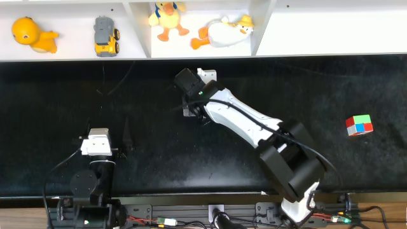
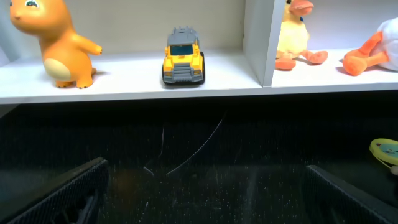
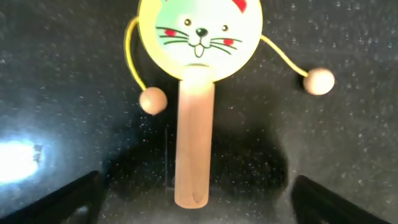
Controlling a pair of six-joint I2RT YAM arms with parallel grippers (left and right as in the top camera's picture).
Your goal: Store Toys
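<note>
- My left arm is folded by its base. The left tool (image 2: 206, 167) sits well above the surface (image 1: 159, 159), spread wide with nothing in it, and faces the shelf (image 1: 203, 58).
- My right arm stretches from the right base across to mid-surface. The right tool (image 3: 196, 179) points down, spread wide, gripping nothing.
- 1 rattle drum (image 3: 196, 102) lies flat on the surface under the right tool. The end of its wooden handle is in the gap between my fingers (image 3: 62, 199), clear of both, with the cat-face disc at the far end. It has 2 beads (image 3: 153, 99) on strings, one each side.
- 1 colour cube (image 1: 359, 125) is on the surface at far right, well apart from both tools.
- There are 4 toys on the shelf. The left compartment has 1 orange figure (image 1: 33, 34) and 1 yellow truck (image 1: 105, 37). The middle one has 1 yellow duck plush (image 1: 168, 18) and 1 white duck plush (image 1: 224, 32) lying on its side.
</note>
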